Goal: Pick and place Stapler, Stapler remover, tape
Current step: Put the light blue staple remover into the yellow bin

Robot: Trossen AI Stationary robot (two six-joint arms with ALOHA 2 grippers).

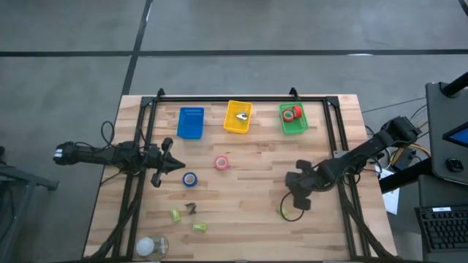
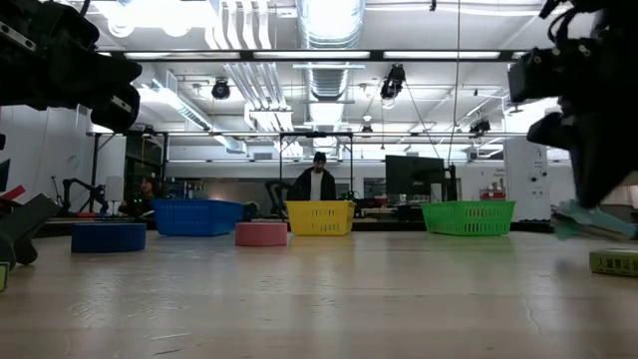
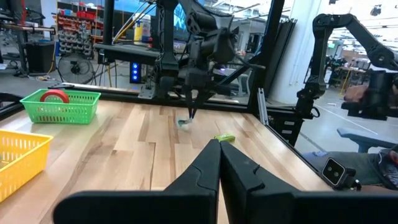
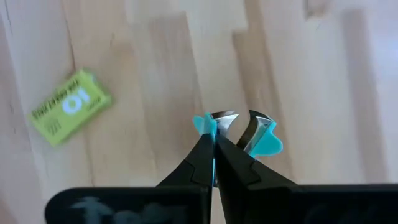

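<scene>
The staple remover, the little claw kind with light blue plastic wings and metal jaws, is pinched by the right gripper on one of its blue wings, fingers shut tight on it. In the high view that gripper sits toward the near right part of the wooden table. Just beside the remover lies a small lime-green box with white print on it; the big characters look like "10", the smaller line next to them is too blurry to read.

Tape: a pinkish-red roll lies flat mid-table, a blue roll near it toward the left arm, and a red roll sits inside the green basket at the far edge. The yellow basket next to it holds a small dark and silvery item that can't be made out, and the blue basket is further left.

The left gripper hovers just beside the blue roll, fingers pressed together and holding nothing.

Two more lime-green bits and a small dark piece lie near the front edge. A person stands in the room behind the baskets.
</scene>
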